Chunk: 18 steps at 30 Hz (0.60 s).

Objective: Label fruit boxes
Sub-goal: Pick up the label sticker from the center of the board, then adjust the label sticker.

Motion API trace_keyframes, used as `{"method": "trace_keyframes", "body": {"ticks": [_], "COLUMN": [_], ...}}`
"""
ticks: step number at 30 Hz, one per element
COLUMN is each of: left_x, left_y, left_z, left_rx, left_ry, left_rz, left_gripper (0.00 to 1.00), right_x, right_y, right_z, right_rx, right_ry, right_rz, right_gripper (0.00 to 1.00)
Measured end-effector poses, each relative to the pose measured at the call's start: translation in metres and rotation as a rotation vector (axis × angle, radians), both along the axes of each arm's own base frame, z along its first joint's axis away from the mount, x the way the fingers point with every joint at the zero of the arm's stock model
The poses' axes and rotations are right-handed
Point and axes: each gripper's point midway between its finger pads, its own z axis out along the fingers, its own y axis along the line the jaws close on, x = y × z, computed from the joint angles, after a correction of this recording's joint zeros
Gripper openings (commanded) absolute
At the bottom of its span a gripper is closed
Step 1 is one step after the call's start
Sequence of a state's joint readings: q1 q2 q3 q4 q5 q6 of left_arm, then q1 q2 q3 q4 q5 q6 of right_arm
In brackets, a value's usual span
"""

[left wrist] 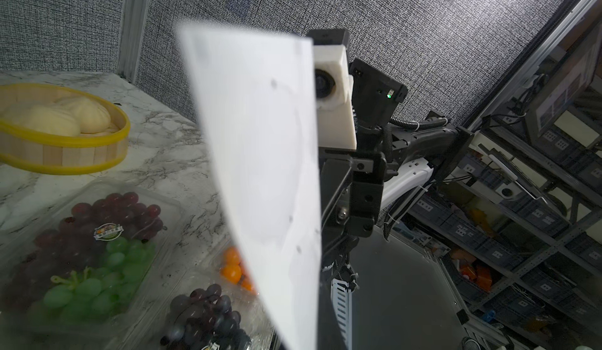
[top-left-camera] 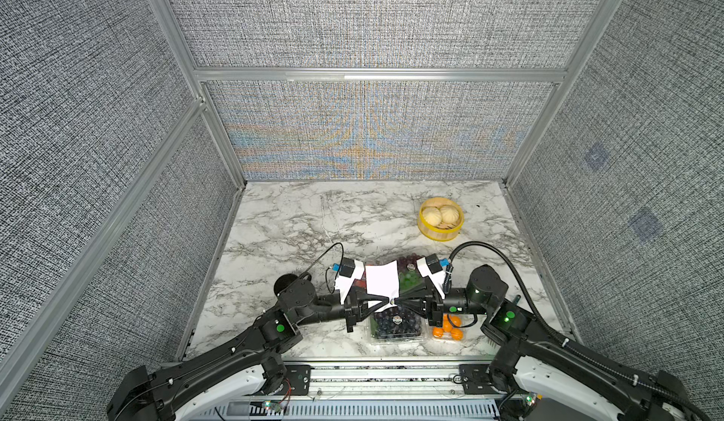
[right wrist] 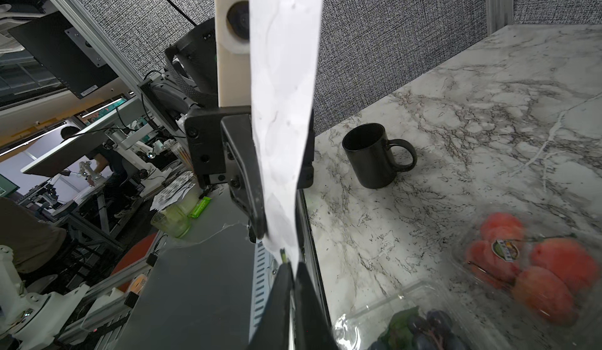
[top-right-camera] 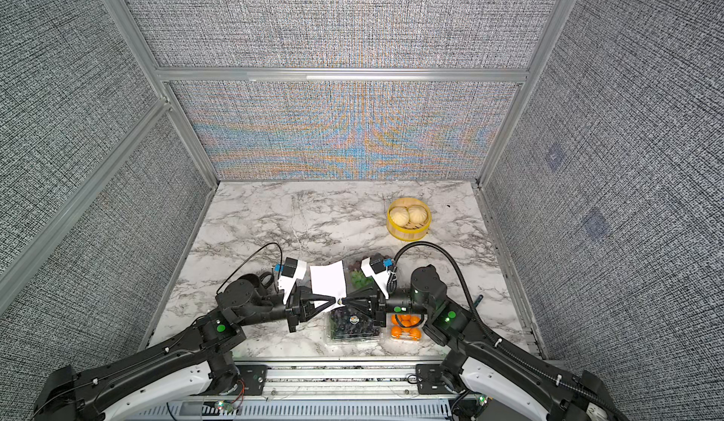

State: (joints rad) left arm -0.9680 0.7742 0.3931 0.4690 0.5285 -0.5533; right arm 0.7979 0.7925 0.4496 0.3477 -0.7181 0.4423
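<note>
We find the left gripper (top-left-camera: 387, 302) and right gripper (top-left-camera: 396, 302) pinching one corner of the white sheet (top-left-camera: 382, 280); from above it hides most of the red-fruit box (right wrist: 550, 260); we cannot read its sticker (right wrist: 505, 250).

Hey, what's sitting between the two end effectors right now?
The white sticker sheet: its lower corner is pinched where the left end effector and right end effector meet, shown in both top views.
</note>
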Motion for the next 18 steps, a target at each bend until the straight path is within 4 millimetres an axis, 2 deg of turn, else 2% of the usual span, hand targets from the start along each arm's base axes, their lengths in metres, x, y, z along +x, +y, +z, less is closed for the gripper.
{"method": "trace_keyframes", "body": {"ticks": [1,4,5,9,14,16,18], "left_x": [0.001,0.000,0.000,-0.001,-0.001,-0.001,-0.001], "left_y": [0.000,0.001,0.002,0.008,0.010,0.009,0.009], "left_z": [0.000,-0.002,-0.003,-0.011,-0.010,-0.012,-0.013], "left_rx": [0.001,0.002,0.003,0.011,0.004,0.010,0.012], "left_ry": [0.000,-0.002,-0.003,0.000,-0.010,-0.012,-0.015], "left_rz": [0.003,0.006,0.006,0.028,0.031,0.028,0.028], "left_gripper": [0.01,0.28,0.31,0.31,0.30,0.27,0.20], "right_x": [0.000,-0.002,-0.002,-0.004,-0.006,-0.006,-0.006], "right_y": [0.000,-0.002,-0.002,-0.005,-0.003,-0.002,-0.001], "right_z": [0.000,0.001,0.000,0.004,0.006,0.005,0.005], "right_rx": [0.001,0.007,0.008,0.020,0.029,0.030,0.031], "right_ry": [-0.001,-0.005,-0.006,-0.017,-0.024,-0.020,-0.017], "right_rz": [0.000,0.004,0.005,0.008,0.031,0.037,0.047], "right_gripper": [0.00,0.00,0.00,0.00,0.00,0.00,0.00]}}
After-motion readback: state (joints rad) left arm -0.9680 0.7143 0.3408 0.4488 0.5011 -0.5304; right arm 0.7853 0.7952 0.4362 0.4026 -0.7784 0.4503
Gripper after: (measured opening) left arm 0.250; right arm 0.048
